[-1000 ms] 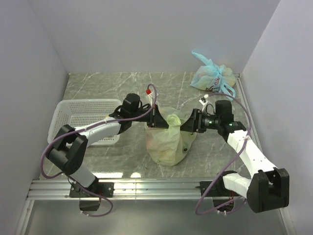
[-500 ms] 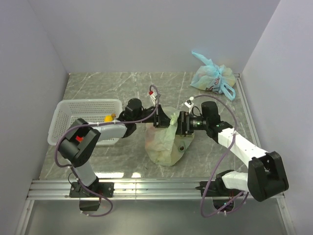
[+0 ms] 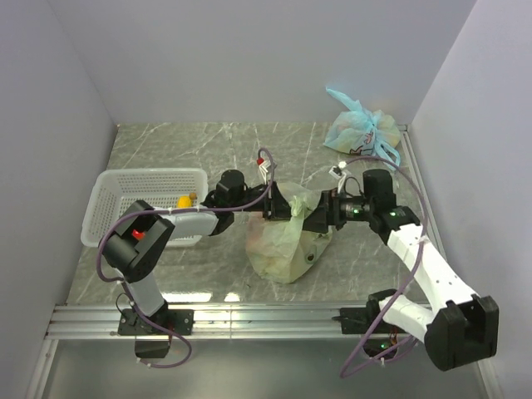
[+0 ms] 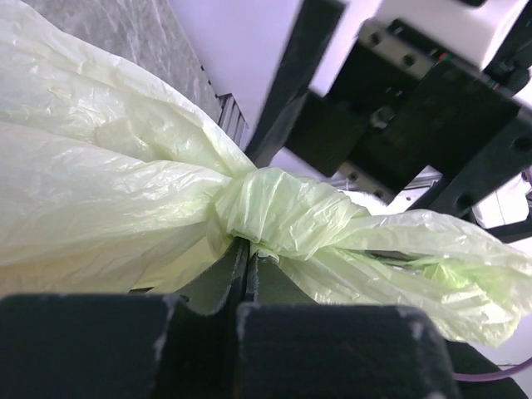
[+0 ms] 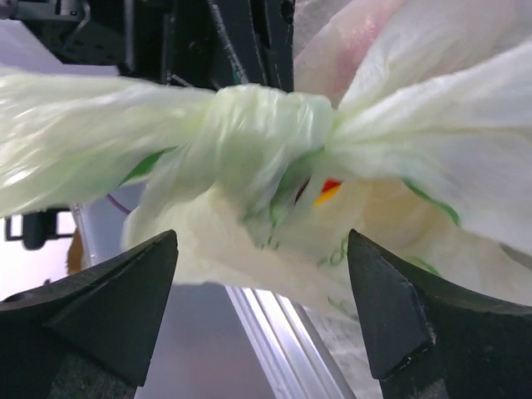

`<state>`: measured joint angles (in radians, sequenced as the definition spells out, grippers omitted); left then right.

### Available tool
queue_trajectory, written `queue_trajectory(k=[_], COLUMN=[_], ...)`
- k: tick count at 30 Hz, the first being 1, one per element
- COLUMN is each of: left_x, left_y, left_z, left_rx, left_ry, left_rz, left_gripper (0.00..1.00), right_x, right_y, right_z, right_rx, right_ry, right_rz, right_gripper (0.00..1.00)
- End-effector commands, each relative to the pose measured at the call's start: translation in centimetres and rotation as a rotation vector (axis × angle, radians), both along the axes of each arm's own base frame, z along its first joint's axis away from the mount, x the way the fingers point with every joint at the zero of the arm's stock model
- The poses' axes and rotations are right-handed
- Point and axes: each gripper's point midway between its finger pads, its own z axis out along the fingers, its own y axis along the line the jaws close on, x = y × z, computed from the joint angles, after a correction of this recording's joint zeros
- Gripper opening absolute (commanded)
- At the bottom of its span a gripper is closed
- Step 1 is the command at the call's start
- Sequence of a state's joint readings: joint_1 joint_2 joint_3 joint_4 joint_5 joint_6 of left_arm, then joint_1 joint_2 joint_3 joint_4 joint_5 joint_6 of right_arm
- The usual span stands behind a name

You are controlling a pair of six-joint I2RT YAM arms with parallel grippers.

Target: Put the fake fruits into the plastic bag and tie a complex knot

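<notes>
Left wrist: my left gripper (image 4: 245, 259) pinches the thin pale yellow-green plastic bag (image 3: 283, 245), mid-worktop, just below its twisted green knot (image 4: 283, 212), right gripper (image 5: 262, 241) gapes around it; one-sided pulling could tear or loosen it.

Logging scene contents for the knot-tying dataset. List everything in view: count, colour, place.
plastic bag: 1, pale yellow-green, table centre
knot: 1, pale green, bag top
fake fruit: 3 visible, yellow, red and brown, in basket; any inside the bag can't be counted
blue bag: 1, light blue, tied, back right
basket: 1, white, left side
table: 1, grey marble
left gripper: black, shut on plastic bag under knot
right gripper: black, open, a finger on each side of the knot
</notes>
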<state>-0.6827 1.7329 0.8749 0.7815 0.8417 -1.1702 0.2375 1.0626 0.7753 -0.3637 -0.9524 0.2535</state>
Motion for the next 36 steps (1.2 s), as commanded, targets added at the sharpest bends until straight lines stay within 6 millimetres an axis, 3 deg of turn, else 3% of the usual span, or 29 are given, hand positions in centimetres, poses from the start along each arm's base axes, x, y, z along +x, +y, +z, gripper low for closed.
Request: queue_trajectory(k=[1, 4, 7, 10, 11, 13, 15, 19, 26, 30, 34, 36], left_x=[-0.8, -0.8, -0.8, -0.9, -0.9, -0.9, -0.7, -0.4, -0.3, -0.6, -1.6, -2.1], left_y=[0.0, 0.0, 0.1, 0.1, 0.1, 0.1, 0.0, -0.3, -0.9, -1.6, -2.3, -2.8], left_z=[1.8, 1.9, 2.0, 2.0, 1.9, 1.8, 1.7, 1.8, 2.2, 2.3, 4.0, 3.7], left_rx=[-0.027, -0.027, -0.029, -0.022, -0.019, -0.015, -0.015, -0.022, -0.063, -0.11, -0.211, -0.232], left_ry=[-0.085, -0.099, -0.101, -0.108, -0.109, -0.107, -0.109, -0.111, -0.111, -0.093, -0.085, -0.061], left_rz=[-0.038, -0.044, -0.044, -0.043, -0.045, -0.047, -0.046, -0.047, -0.058, -0.077, -0.13, -0.149], left_gripper=[0.0, 0.0, 0.0, 0.0, 0.0, 0.0, 0.0, 0.0, 0.0, 0.0, 0.01, 0.01], right_x=[-1.0, -0.4, 1.5, 3.2, 3.5, 3.6, 3.3, 2.9, 2.9, 2.8, 3.2, 3.5], right_y=[-1.4, -1.8, -2.3, -2.6, -2.5, -1.5, -0.4, 1.2, 3.0, 3.9, 4.8, 5.1], right_z=[2.4, 2.9, 2.2, 0.9, 0.6, 0.2, -0.3, -0.5, -0.7, -0.9, 0.0, 0.4], right_rx=[0.002, 0.029, 0.034, 0.022, 0.023, 0.015, 0.004, 0.019, 0.048, 0.076, 0.132, 0.143], right_ry=[-0.076, -0.101, -0.092, -0.075, -0.074, -0.063, -0.049, -0.047, -0.006, 0.052, 0.049, 0.045], right_rz=[0.021, -0.025, -0.108, -0.162, -0.167, -0.141, -0.107, -0.074, -0.066, -0.056, -0.027, -0.012], right_gripper=[0.87, 0.74, 0.43, 0.28, 0.27, 0.3, 0.47, 0.64, 0.76, 0.78, 0.78, 0.78])
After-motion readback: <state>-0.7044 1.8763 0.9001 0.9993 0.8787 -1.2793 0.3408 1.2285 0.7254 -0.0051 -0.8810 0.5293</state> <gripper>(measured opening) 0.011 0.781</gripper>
